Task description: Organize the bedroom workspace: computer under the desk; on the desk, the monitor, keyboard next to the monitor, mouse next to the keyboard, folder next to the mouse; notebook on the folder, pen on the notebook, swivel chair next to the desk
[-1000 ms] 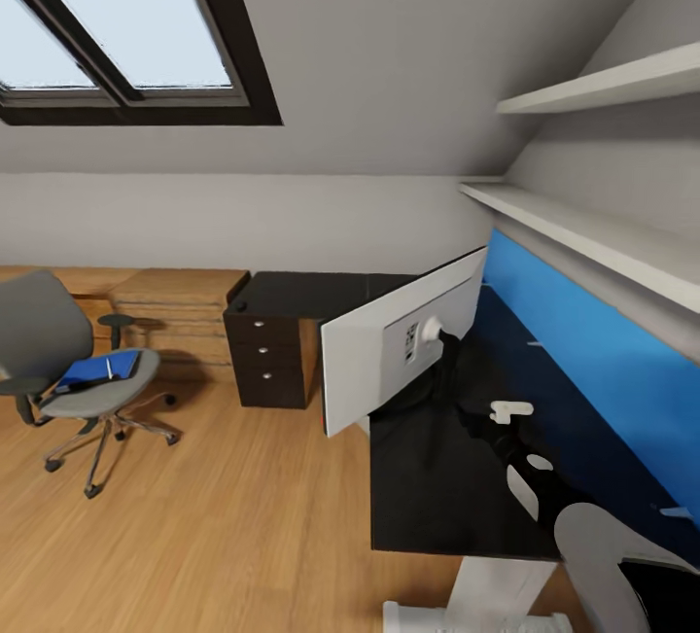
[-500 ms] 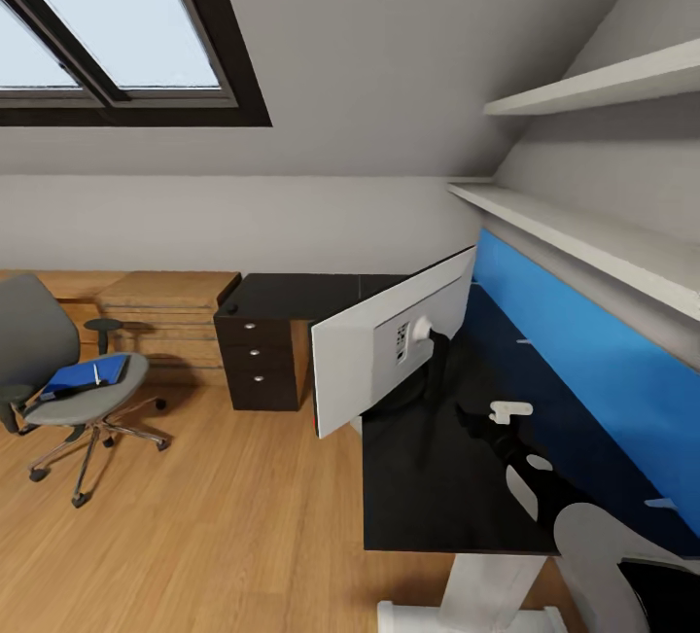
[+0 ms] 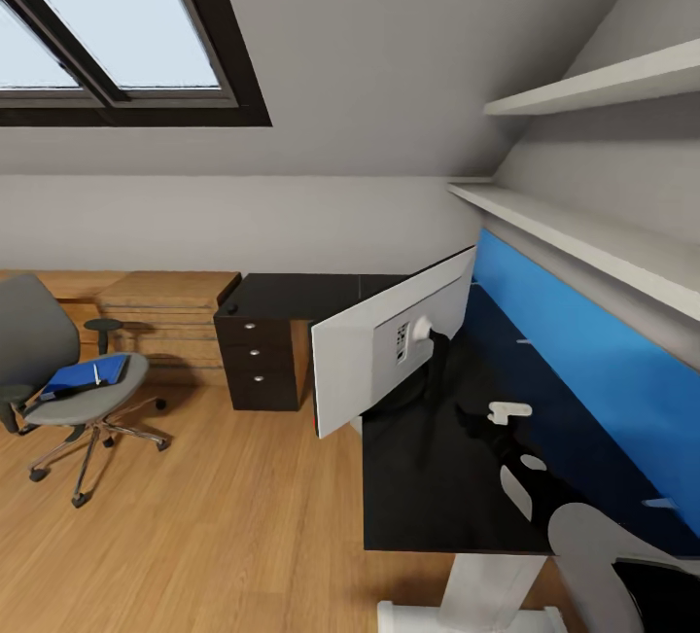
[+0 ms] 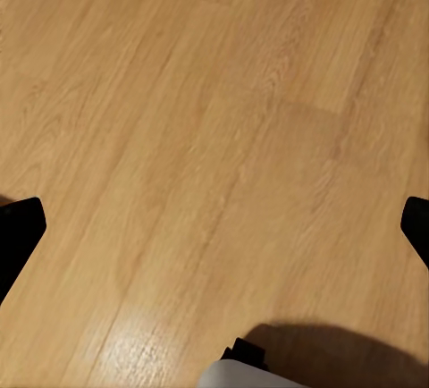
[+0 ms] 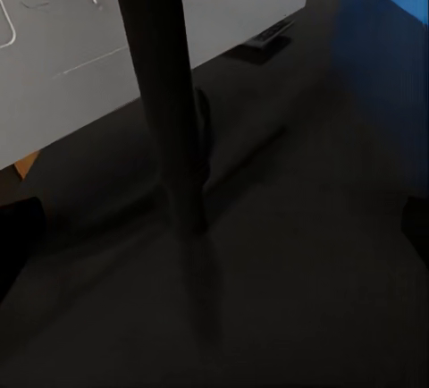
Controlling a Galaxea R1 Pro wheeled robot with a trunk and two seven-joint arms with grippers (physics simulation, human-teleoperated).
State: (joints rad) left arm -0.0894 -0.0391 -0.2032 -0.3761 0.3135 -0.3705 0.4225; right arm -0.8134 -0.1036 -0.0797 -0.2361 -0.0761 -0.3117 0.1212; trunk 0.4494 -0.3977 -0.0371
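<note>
Wide flat monitor (image 3: pixel 389 346) is showing only its grey back, screen facing away. Grey upholstered swivel chair (image 3: pixel 58 370) is getting clipped at 9 o'clock.

Between one second ago and half a second ago the whole head view was shifted. The monitor (image 3: pixel 389 346), the desk (image 3: pixel 428 497) and the swivel chair (image 3: pixel 58 370) were all carried toward the left of the picture together, so the camera was turned and nothing was displaced. Since then the view has been held. Only the right arm (image 3: pixel 574 536), above the desk's near end, has been altered. Its forearm appears to have been lowered slightly toward the black top, though dark on dark the change is hard to judge.
</note>
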